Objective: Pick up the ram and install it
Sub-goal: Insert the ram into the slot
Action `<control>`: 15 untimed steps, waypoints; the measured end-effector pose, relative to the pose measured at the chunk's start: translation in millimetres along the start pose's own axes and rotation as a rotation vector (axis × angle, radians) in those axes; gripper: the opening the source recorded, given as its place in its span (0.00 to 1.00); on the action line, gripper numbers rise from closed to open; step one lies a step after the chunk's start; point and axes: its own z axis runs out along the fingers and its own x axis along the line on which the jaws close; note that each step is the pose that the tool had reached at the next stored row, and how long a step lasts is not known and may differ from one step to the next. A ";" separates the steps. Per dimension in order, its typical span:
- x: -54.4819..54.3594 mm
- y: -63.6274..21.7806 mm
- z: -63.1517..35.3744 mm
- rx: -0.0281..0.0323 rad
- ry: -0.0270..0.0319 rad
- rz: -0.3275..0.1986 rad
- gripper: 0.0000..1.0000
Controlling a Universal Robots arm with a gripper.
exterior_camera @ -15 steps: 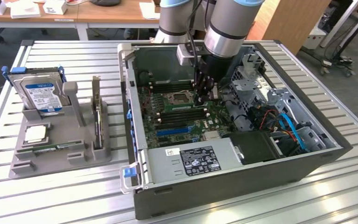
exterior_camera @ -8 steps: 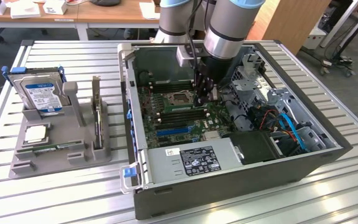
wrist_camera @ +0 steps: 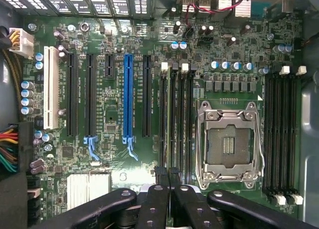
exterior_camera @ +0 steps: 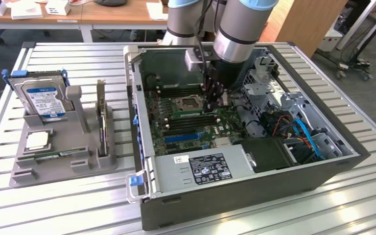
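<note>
Gripper (wrist_camera: 168,176), fingers together, low over memory slots (wrist_camera: 177,119) beside CPU socket (wrist_camera: 228,144)

Gripper (wrist_camera: 168,175) closed over black memory slots (wrist_camera: 177,119), beside metal-framed processor socket (wrist_camera: 229,145); blue expansion slot (wrist_camera: 128,97), white slot (wrist_camera: 50,87), green motherboard (wrist_camera: 112,157)

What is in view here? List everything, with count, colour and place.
table: one, silver slats, under everything.
computer case: one, dark grey, open, on the table.
motherboard: one, green, inside the case.
processor socket: one, silver, empty, on the motherboard.
holder: one, grey, beside the case, on the exterior view's left.
hard drive: one, silver, blue label, upright in the holder.
expansion card: one, dark, upright in the holder.
ram stick: one, green, lying in the holder.
gripper: one, black, shut, over the motherboard beside the socket.
</note>
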 end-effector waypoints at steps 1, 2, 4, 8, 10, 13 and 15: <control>0.0 0.8 0.2 0.0000 0.0001 0.000 0.11; 0.0 1.4 0.3 0.0000 0.0002 0.000 0.11; 0.0 1.5 0.4 -0.0001 0.0002 0.000 0.11; 0.1 1.4 2.6 0.0000 0.0000 -0.001 0.11; 0.2 1.4 4.3 0.0000 -0.0001 0.000 0.11; 0.4 1.3 6.6 0.0000 0.0001 0.000 0.11; 0.5 1.2 7.8 0.0000 0.0001 0.000 0.11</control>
